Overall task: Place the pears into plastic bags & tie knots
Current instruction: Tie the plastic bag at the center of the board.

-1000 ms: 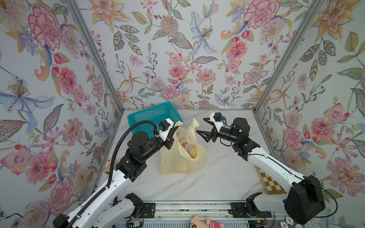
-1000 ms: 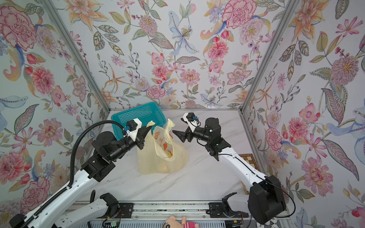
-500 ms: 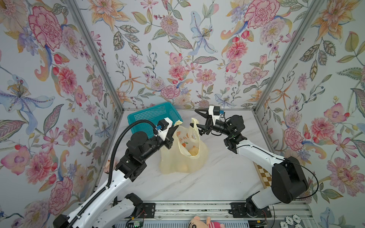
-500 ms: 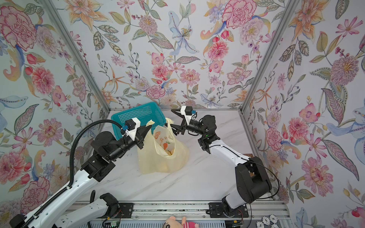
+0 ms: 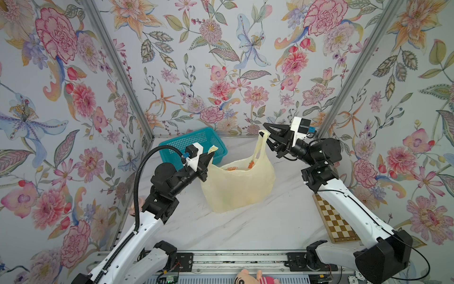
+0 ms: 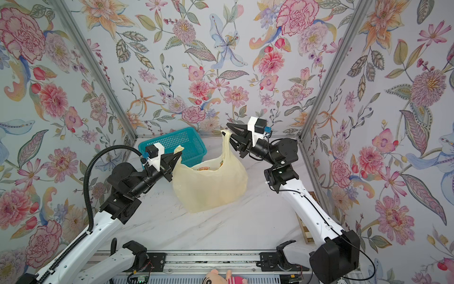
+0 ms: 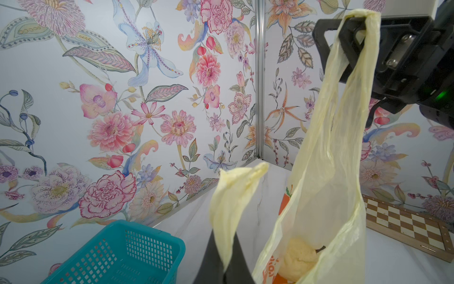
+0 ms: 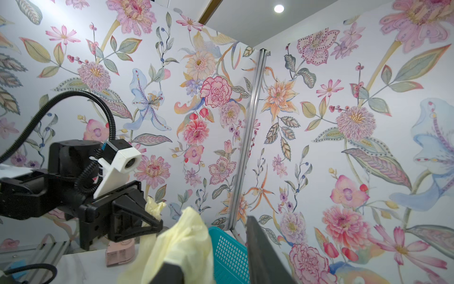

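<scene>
At 6 o'clock, on the rail at the near edge, lies a plush toy [image 5: 250,279]. A chessboard [image 5: 336,221] sits at 4 o'clock on the table [image 5: 245,228]. The plastic bag [image 5: 238,186] stands at the centre, mouth up, with a cream pear [image 7: 298,258] visible inside. At its 10 o'clock the left hand [image 5: 209,154] is pinched tight on one handle loop [image 7: 233,196]. At 1 o'clock the right hand [image 5: 266,135] has its jaws partly apart, the other handle loop [image 7: 356,61] hung over one finger between them. A teal basket [image 5: 194,142] stands at 11 o'clock, by the back wall.
</scene>
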### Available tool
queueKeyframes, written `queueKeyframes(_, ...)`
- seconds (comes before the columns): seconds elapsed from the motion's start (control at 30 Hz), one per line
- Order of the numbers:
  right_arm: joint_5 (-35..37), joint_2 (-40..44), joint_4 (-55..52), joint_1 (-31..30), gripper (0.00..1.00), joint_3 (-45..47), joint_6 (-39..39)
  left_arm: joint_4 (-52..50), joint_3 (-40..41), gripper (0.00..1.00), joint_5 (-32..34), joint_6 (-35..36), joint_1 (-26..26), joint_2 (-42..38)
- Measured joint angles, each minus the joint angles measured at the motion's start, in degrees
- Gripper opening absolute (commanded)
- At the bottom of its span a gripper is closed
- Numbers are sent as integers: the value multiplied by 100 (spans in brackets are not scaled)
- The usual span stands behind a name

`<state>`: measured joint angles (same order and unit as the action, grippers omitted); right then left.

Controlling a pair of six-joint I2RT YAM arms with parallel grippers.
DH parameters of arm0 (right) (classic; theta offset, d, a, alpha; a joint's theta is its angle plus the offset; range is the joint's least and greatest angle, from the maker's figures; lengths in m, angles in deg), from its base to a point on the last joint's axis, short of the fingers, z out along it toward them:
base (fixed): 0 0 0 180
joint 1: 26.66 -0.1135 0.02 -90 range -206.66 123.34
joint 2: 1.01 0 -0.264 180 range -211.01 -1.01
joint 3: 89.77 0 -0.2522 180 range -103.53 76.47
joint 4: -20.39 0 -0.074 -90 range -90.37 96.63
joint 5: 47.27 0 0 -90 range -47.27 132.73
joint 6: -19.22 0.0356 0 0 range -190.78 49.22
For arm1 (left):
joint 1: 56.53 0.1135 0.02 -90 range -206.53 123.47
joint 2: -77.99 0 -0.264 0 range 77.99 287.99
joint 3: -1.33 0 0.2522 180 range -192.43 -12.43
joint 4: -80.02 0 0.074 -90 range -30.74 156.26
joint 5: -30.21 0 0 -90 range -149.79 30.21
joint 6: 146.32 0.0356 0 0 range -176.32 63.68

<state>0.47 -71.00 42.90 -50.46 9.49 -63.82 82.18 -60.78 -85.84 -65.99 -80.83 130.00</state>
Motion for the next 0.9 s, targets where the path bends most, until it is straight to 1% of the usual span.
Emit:
queueKeyframes(0.03, 55, 140, -278, 0, 23, 0, -157, 131, 0, 0, -122, -90, 55, 24)
queueKeyframes(0.13, 275, 503, -933, 11, 22, 129, -564, 610, 0, 0, -560, -433, 142, 199)
queueKeyframes(0.3, 688, 953, -1539, 81, 22, 841, -970, 1687, 37, 0, -1263, -1134, 144, 737)
queueKeyframes(0.4, 916, 1027, -1812, 120, 24, 1207, -1091, 2144, 136, 0, -1480, -1443, 144, 1005)
queueKeyframes(0.47, 1012, 1029, -1950, 140, 30, 1318, -1130, 2308, 190, 0, -1576, -1530, 149, 1113)
queueKeyframes(0.5, 1045, 1034, -2039, 151, 35, 1340, -1141, 2350, 195, 0, -1591, -1547, 149, 1150)
queueKeyframes(0.57, 1086, 1069, -2144, 181, 50, 1340, -1158, 2391, 195, 0, -1622, -1545, 151, 1191)
queueKeyframes(0.63, 1078, 1150, -2358, 223, 61, 1314, -1174, 2409, 195, 0, -1648, -1541, 160, 1198)
queueKeyframes(0.77, 890, 1362, -2771, 361, 77, 1272, -1189, 2435, 197, 0, -1709, -1539, 260, 1198)
queueKeyframes(0.83, 643, 1504, -2896, 407, 84, 1279, -1158, 2437, 197, 0, -1720, -1541, 313, 1198)
queueKeyframes(0.9, 330, 1611, -2874, 411, 89, 1327, -1080, 2439, 199, 0, -1729, -1539, 341, 1198)
